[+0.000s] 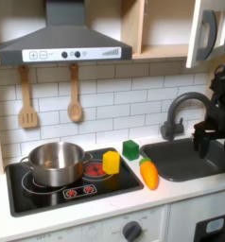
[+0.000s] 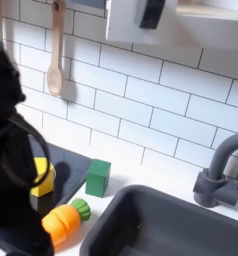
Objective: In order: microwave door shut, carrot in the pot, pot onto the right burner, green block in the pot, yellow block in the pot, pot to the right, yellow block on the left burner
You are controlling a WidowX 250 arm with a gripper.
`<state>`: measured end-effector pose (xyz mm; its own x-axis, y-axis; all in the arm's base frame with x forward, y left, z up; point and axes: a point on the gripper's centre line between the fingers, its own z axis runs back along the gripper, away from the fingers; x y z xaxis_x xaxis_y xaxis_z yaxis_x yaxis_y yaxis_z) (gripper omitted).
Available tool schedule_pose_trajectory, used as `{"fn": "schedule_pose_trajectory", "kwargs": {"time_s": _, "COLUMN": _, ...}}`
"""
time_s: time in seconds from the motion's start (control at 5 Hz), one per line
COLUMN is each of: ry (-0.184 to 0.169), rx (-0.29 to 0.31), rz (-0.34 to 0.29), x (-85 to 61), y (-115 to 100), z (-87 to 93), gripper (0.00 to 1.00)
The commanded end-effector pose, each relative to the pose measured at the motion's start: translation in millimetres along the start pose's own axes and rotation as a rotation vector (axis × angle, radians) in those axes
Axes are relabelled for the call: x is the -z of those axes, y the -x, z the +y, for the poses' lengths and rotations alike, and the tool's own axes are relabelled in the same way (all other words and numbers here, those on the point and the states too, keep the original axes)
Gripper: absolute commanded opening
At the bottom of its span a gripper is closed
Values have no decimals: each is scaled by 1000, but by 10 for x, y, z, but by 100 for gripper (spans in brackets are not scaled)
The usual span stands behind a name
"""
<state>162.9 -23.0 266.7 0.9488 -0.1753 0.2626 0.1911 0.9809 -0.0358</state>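
Note:
The steel pot sits on the left burner of the black cooktop in the first exterior view. Beside the right burner stands the yellow block. On the white counter lie the green block and the orange carrot. The microwave door is at the top right and looks swung outward. My gripper hangs in front of the sink, apart from all of these. Its dark fingers are open.
A dark sink with a grey faucet fills the counter's right side. A wooden spatula and spoon hang on the tiled wall under the hood. My black arm blocks the second exterior view's left.

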Motion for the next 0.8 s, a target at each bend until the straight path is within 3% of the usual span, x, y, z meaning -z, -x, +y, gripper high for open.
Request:
{"fn": "schedule_pose_trajectory", "kwargs": {"time_s": 0.0, "ry": 16, "rx": 64, "rz": -13, "x": 45, "y": -70, "z": -54, "gripper": 100}}
{"fn": "schedule_pose_trajectory", "kwargs": {"time_s": 0.6, "ry": 72, "rx": 151, "rz": -37, "x": 102, "y": -253, "z": -189, "gripper": 100}}
